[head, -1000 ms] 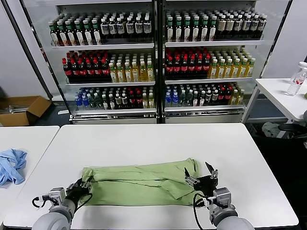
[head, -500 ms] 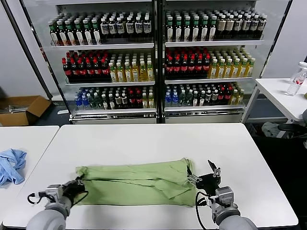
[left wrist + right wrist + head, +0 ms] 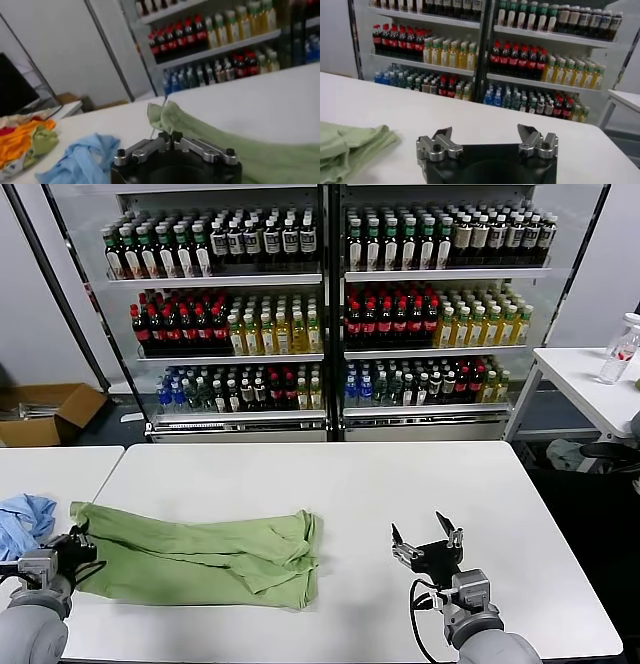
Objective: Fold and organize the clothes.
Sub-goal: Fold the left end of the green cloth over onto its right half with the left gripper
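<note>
The clothes, one light green shirt (image 3: 200, 554), lie bunched lengthwise on the left half of the white table (image 3: 400, 484). At the table's left edge, my left gripper (image 3: 76, 546) is shut on the shirt's left end. In the left wrist view the fingertips (image 3: 170, 136) pinch a fold of the green cloth (image 3: 220, 137), which trails away across the table. My right gripper (image 3: 428, 539) stands open over bare table, well to the right of the shirt's right end. The right wrist view shows nothing between that gripper's (image 3: 485, 135) fingers, and the shirt (image 3: 345, 150) lies off to one side.
A light blue garment (image 3: 22, 519) lies on the neighbouring table at the left, close to my left gripper. Orange and other cloths (image 3: 20, 140) are piled beyond it. Glass-door coolers full of bottles (image 3: 320, 314) stand behind. A side table (image 3: 590, 384) is at the right.
My left gripper shut on the shirt's left end and dragged the whole shirt leftward to the table's edge. The shirt's right end slid away from the right gripper, which stayed open in place.
</note>
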Controlling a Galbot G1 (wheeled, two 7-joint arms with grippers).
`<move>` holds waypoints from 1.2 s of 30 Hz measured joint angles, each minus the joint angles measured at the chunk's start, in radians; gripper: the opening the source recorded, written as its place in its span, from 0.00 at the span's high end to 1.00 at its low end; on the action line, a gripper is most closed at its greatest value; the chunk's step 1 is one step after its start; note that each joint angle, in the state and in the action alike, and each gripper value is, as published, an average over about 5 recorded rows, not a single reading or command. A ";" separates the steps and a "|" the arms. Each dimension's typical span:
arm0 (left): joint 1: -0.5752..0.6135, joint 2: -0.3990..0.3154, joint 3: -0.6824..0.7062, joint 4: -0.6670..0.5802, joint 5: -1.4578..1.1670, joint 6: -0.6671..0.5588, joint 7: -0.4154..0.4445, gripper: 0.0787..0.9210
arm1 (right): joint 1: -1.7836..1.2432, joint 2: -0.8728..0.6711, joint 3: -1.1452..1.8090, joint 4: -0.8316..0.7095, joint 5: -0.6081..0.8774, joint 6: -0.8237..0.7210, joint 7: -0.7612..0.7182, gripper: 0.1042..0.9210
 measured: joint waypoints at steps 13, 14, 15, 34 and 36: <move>-0.033 -0.099 0.289 -0.159 -0.153 0.004 0.012 0.99 | -0.011 0.001 0.025 0.005 -0.002 0.000 0.001 0.12; -0.041 -0.108 0.309 -0.159 -0.161 0.004 0.011 0.99 | -0.011 0.001 0.026 0.005 -0.002 0.000 0.001 0.12; -0.049 -0.118 0.327 -0.157 -0.169 0.004 0.010 0.99 | -0.011 0.000 0.027 0.005 -0.002 0.000 0.001 0.12; -0.192 -0.263 0.540 -0.098 -0.228 -0.010 0.008 0.67 | 0.017 -0.012 0.004 -0.004 -0.002 -0.013 -0.001 0.12; -0.188 -0.261 0.535 -0.110 -0.226 -0.020 0.016 0.60 | 0.024 -0.014 0.000 -0.008 -0.002 -0.014 -0.002 0.12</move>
